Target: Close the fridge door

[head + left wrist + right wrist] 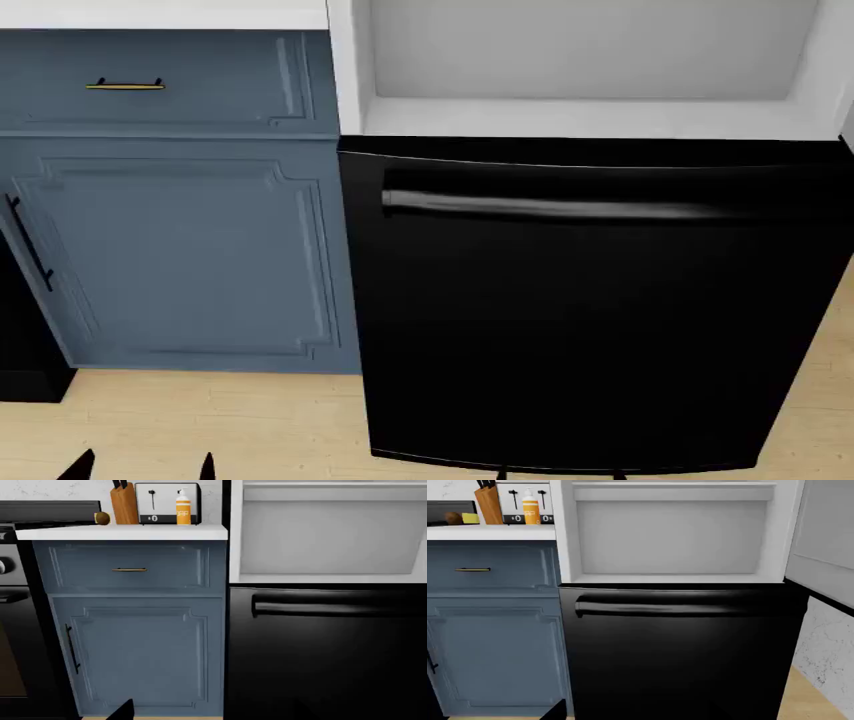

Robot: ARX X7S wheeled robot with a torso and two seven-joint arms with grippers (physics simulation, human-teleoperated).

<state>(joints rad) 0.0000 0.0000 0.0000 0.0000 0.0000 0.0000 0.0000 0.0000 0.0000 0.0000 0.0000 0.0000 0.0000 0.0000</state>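
The fridge stands open, its white inner compartment [670, 535] bare above a wide black drawer front [587, 310] with a horizontal bar handle [547, 207]. The fridge door [827, 535] shows only in the right wrist view. It is swung out to the right, its pale grey lining faces me, and a black edge runs beneath it; its handle is hidden. My left gripper [143, 468] hangs low over the floor before the blue cabinet, open and holding nothing. My right gripper [558, 476] is low in front of the drawer, also open. One dark fingertip [555, 711] shows in the right wrist view.
A blue cabinet door [137, 655] and a drawer with a brass pull [129, 570] stand left of the fridge. On the white counter [120, 531] are a knife block, a toaster and an orange bottle [183, 507]. A black stove [13, 605] is further left, with pale wood floor [200, 420] below.
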